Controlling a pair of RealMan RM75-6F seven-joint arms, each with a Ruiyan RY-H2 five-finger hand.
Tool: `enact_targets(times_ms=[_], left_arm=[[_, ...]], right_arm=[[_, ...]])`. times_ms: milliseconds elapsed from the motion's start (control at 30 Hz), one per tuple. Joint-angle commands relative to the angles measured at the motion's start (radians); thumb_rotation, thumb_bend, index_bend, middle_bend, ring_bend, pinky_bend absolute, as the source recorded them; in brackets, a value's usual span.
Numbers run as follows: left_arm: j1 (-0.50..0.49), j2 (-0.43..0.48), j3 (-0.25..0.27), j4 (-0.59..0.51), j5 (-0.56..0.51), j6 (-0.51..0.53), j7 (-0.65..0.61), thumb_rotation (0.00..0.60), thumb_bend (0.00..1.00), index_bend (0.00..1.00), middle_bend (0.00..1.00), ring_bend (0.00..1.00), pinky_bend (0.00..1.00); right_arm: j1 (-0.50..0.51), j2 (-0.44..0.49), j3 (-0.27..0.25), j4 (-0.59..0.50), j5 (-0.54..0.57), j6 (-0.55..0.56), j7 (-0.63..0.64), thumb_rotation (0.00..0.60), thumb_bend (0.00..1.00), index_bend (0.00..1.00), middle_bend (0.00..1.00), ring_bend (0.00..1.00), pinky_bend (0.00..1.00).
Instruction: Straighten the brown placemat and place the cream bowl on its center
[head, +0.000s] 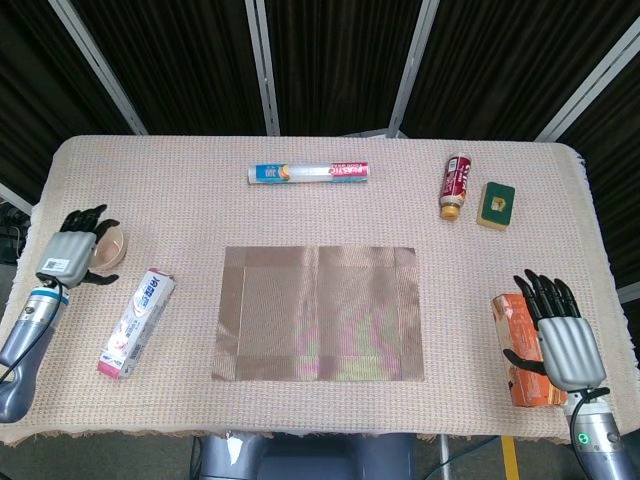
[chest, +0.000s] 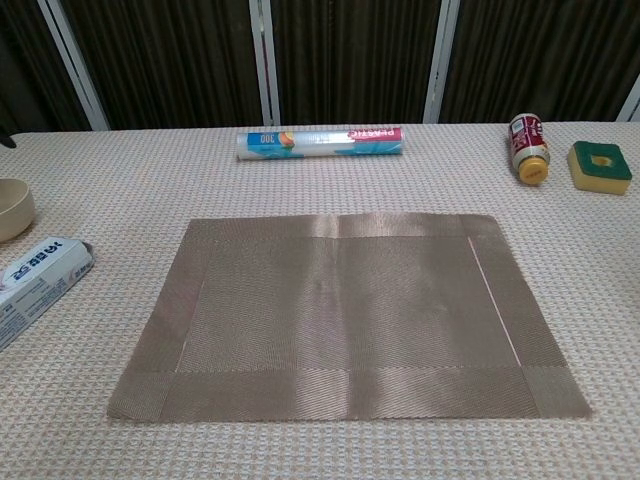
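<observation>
Two robot hands show from above. The left robot hand (head: 72, 248) hangs over the cream bowl (head: 108, 246), fingers spread and holding nothing, still moving away from the mat. Just beside it toward the centre lies a toothpaste box (head: 137, 322); beyond that the brown placemat (head: 318, 312) lies flat and square on the tabletop (head: 300, 210). Well apart, the right robot hand (head: 560, 335) rests open-fingered beside an orange packet (head: 514, 345).

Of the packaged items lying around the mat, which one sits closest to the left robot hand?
The toothpaste box, lying just right of the left robot hand beside the bowl. The wrap roll, bottle and orange pack lie farther off.
</observation>
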Motion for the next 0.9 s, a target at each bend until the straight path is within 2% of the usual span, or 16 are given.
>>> enact_targets(times_ms=[33,267,400,500,700,900], left_arm=[[0.016,-0.078,-0.005,0.144,-0.013,-0.06,-0.093,0.6,0.01,0.31,0.0,0.0,0.0],[0.034,-0.137,-0.005,0.278,-0.008,-0.086,-0.138,0.6,0.1,0.42,0.0,0.0,0.0],[0.039,-0.163,-0.008,0.326,-0.014,-0.107,-0.15,0.6,0.11,0.42,0.0,0.0,0.0],[0.035,-0.196,-0.014,0.379,-0.011,-0.128,-0.166,0.6,0.18,0.42,0.0,0.0,0.0],[0.03,-0.243,-0.019,0.445,0.011,-0.141,-0.191,0.6,0.24,0.42,0.0,0.0,0.0],[0.024,-0.271,-0.021,0.487,0.033,-0.157,-0.207,0.6,0.37,0.56,0.0,0.0,0.0]], right_arm=[[0.001,-0.003,0.001,0.002,0.003,-0.002,-0.004,0.6,0.0,0.0,0.0,0.0,0.0],[0.003,-0.003,0.002,0.004,0.005,-0.007,-0.003,0.6,0.0,0.0,0.0,0.0,0.0],[0.003,-0.002,0.002,0.004,0.002,-0.005,-0.003,0.6,0.0,0.0,0.0,0.0,0.0],[0.002,-0.002,0.001,0.006,-0.001,-0.004,-0.005,0.6,0.0,0.0,0.0,0.0,0.0],[0.002,-0.004,0.001,0.007,-0.003,-0.003,-0.007,0.6,0.0,0.0,0.0,0.0,0.0],[0.002,-0.006,0.003,0.01,0.002,-0.005,-0.009,0.6,0.0,0.0,0.0,0.0,0.0]])
